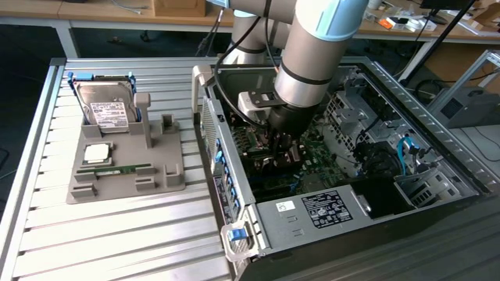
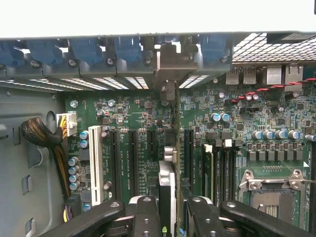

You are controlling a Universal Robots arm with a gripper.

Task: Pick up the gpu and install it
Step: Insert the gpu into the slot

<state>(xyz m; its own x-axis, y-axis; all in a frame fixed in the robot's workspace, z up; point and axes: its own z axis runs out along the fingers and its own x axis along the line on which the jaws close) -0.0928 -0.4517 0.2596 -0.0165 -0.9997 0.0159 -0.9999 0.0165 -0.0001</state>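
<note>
The gpu (image 2: 168,190) shows edge-on in the wrist view, standing upright over the motherboard (image 2: 123,111) between the black expansion slots (image 2: 134,163). Its silver metal end bracket (image 2: 170,69) reaches the case's rear slot openings under the blue clips (image 2: 128,49). My gripper (image 2: 174,217) is shut on the card, with one black finger (image 2: 147,217) on each side. In the exterior view the gripper (image 1: 283,153) is down inside the open computer case (image 1: 390,88), above the board, and largely hides the card.
On the exterior view's left a grey fixture (image 1: 156,181) holds a silver hard drive (image 1: 105,108), a CPU chip (image 1: 97,153) and a green RAM stick (image 1: 117,170). Inside the case are a braided cable bundle (image 2: 39,133), a white slot (image 2: 96,163) and the CPU socket (image 2: 269,197).
</note>
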